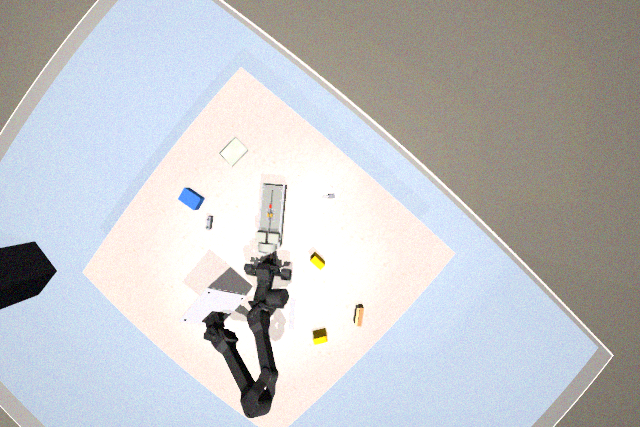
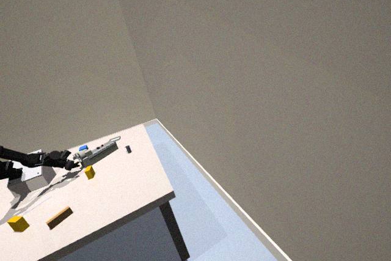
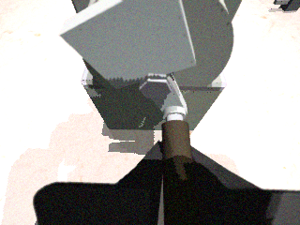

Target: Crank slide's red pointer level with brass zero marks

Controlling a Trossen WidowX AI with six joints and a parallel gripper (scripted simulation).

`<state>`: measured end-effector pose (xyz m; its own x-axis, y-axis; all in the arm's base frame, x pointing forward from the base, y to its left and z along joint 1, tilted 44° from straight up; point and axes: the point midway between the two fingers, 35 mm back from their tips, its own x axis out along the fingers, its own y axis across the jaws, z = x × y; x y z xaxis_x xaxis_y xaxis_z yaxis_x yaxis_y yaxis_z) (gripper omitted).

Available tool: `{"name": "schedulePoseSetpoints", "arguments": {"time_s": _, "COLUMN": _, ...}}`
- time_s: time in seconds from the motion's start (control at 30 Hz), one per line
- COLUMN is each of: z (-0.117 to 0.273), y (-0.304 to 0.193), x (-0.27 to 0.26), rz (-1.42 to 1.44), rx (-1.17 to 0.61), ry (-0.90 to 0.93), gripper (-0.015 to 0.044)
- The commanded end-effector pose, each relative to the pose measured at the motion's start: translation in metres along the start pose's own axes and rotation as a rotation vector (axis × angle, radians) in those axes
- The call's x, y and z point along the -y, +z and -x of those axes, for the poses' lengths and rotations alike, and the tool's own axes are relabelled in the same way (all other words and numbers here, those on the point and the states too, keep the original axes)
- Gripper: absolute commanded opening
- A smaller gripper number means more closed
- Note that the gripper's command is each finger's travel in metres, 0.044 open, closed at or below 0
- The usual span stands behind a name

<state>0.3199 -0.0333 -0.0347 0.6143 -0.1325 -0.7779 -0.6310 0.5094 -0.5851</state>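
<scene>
The grey machine [image 1: 277, 200] [image 2: 105, 153] has a long slide bed and a rounded housing at its near end. The red pointer [image 1: 270, 206] sits a little toward the bed's far end from the brass marks [image 1: 269, 215]; the two marks cannot be told apart. In the wrist view, a tilted grey crank plate [image 3: 141, 42] covers part of the housing. The brown handle [image 3: 176, 133] sticks out toward me below it. My gripper [image 1: 267, 258] [image 2: 77, 164] [image 3: 171, 147] is shut on the handle, hiding its near end. The pointer is out of the wrist view.
A white-topped box [image 1: 214, 305] [image 2: 31, 172] stands left of the forearm. One yellow block [image 1: 317, 261] [image 2: 90, 172] lies right of the gripper, another yellow block [image 1: 320, 336] [image 2: 18, 224] nearer the base. An orange-brown bar [image 1: 359, 315] [image 2: 59, 217] and a blue block [image 1: 190, 198] lie farther out.
</scene>
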Motion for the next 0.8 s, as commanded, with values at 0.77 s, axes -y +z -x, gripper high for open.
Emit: {"name": "schedulePoseSetpoints", "arguments": {"time_s": 0.77, "z": -0.0031, "y": -0.0031, "x": -0.0109, "rz": 0.001, "rx": -0.010, "ry": 0.024, "gripper": 0.0000}}
